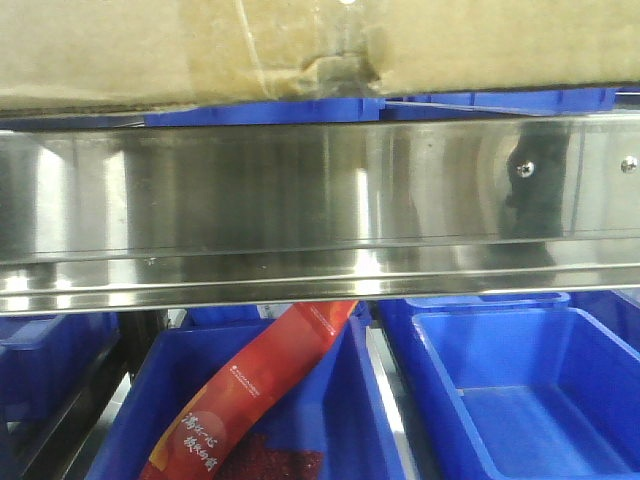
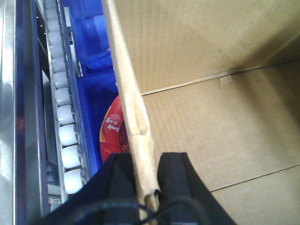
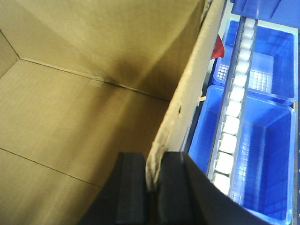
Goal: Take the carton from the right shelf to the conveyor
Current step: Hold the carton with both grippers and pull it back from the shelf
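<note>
Front view: underside of the carton [image 1: 200,50] fills the top of the frame, just above the shiny front rail of the right shelf [image 1: 300,190]. Can't tell whether it rests on the bins behind the rail or hangs clear. Blue bins [image 1: 520,390] on the tier below, one holding a red packet [image 1: 250,400]. No conveyor in sight.

Left wrist view: left gripper [image 2: 147,187] pinches the carton's upright wall, one finger inside the open box, one outside. White rollers [image 2: 65,117] and blue bins run alongside, below.

Right wrist view: right gripper [image 3: 152,178] is clamped on the opposite wall the same way, with the cardboard edge squeezed between its pads. Bins and rollers lie just outside.

Progress, as judged: grasp made on both sides, and the carton is at the shelf. Left to do: draw it out, carry it across, set it on the belt, let go.
</note>
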Controlling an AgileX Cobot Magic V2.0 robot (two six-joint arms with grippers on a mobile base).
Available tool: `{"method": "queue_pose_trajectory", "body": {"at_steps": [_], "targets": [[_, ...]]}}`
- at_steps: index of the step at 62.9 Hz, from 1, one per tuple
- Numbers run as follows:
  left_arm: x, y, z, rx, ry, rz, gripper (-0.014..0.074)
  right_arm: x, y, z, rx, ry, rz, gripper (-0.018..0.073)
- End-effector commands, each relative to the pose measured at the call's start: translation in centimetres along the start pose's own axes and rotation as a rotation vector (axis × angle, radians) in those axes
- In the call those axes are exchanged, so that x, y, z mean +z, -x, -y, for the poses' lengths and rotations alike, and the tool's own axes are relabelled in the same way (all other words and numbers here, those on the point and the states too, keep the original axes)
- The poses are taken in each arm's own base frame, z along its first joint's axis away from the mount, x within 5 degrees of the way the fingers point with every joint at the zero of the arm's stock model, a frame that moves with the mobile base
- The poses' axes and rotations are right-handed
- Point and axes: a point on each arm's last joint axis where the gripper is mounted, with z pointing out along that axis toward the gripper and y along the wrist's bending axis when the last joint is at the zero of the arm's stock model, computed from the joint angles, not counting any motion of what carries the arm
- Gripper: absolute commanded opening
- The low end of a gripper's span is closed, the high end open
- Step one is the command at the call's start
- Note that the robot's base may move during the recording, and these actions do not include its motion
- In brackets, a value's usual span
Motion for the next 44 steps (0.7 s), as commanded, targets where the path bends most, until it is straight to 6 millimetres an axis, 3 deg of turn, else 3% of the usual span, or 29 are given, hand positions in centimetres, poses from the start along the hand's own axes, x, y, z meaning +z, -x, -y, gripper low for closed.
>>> {"method": "queue_pose_trajectory", "body": {"at_steps": [1,32,44], "targets": [[-0.57,0.05,0.29,0.014,-0.028,0.031,-0.002,-0.64,0.29,-0.02,-0.022,-0.002,0.055,-0.0067],[-0.57,0.05,0.29,0.014,-0.028,0.031,-0.002,-0.64,0.29,-0.02,-0.022,-0.002,0.055,-0.0067],[-0.57,0.05,0.29,0.014,-0.028,0.031,-0.002,-0.71,1.03,-0.03,-0.022,-0.002,0.137,-0.0067]]}}
